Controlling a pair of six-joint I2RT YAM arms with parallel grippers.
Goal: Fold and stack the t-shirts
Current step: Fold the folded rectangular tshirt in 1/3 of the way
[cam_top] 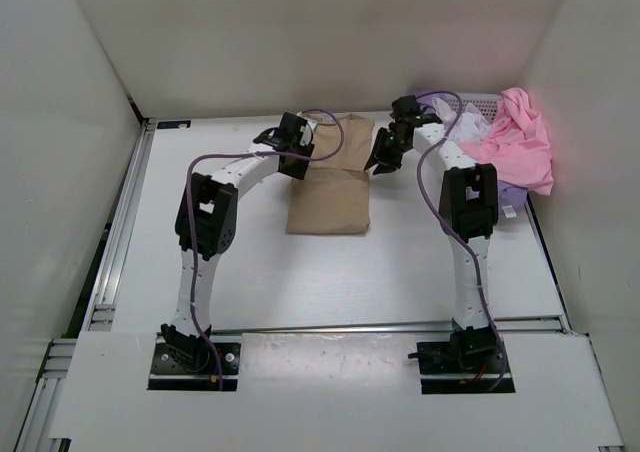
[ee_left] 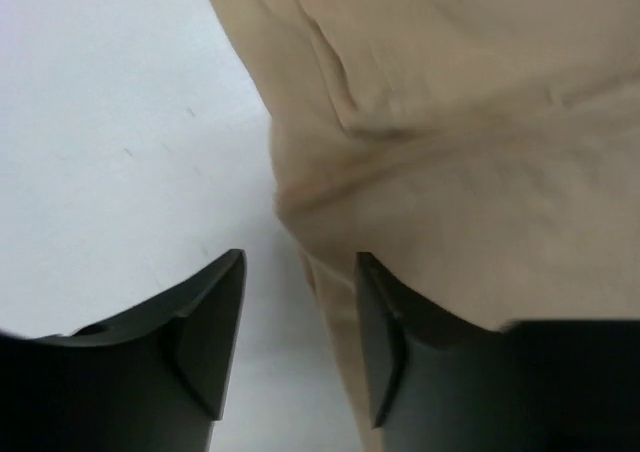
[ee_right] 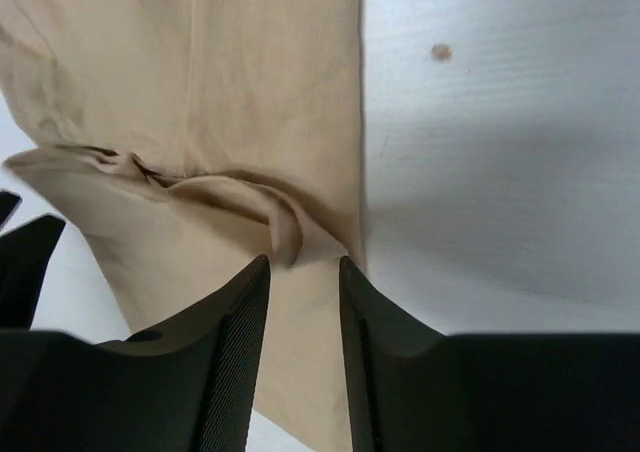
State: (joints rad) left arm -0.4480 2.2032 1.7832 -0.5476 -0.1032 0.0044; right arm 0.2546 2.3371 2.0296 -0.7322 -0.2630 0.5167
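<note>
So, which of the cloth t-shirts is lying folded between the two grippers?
The tan-beige cloth t-shirt, folded flat in the middle. The pink cloth t-shirt and the rest lie crumpled in a heap at far right.

No text, label, brand, number or sign could be read in any of the three views. Every surface seen from overhead and from both wrist cameras was without readable writing.

Four t-shirts — a tan-beige t-shirt (cam_top: 330,187), a pink t-shirt (cam_top: 522,137), a white t-shirt (cam_top: 467,127), a lavender t-shirt (cam_top: 512,193). One mesh basket (cam_top: 483,103). Two arms — left arm (cam_top: 200,222), right arm (cam_top: 468,204).
</note>
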